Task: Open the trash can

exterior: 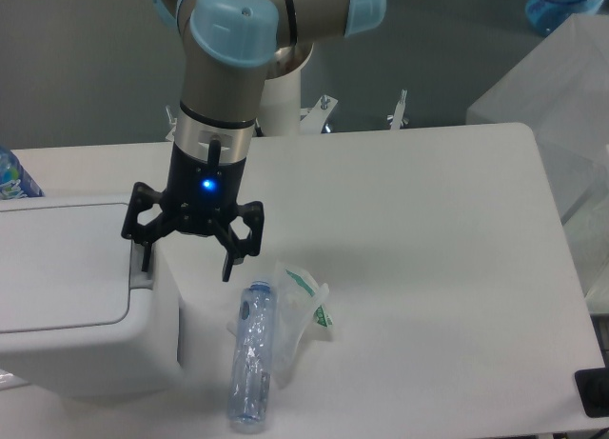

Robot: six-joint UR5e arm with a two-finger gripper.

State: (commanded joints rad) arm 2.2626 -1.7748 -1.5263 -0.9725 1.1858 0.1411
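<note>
The trash can (pixel 76 310) is a big white boxy bin at the left front, its flat lid (pixel 57 263) lying down flat. A grey tab (pixel 140 268) sits on its right rim. My gripper (pixel 184 264) hangs open over the bin's right edge. Its left finger (pixel 144 253) is down by the grey tab; whether it touches the tab I cannot tell. The right finger (pixel 231 261) hangs off the bin, above the table. Nothing is held between the fingers.
A crushed clear plastic bottle (pixel 253 354) lies on the table just right of the bin, beside a crumpled clear wrapper (pixel 302 310). A blue-labelled bottle (pixel 13 177) shows at the left edge. Translucent plastic sheeting (pixel 561 106) stands at the right.
</note>
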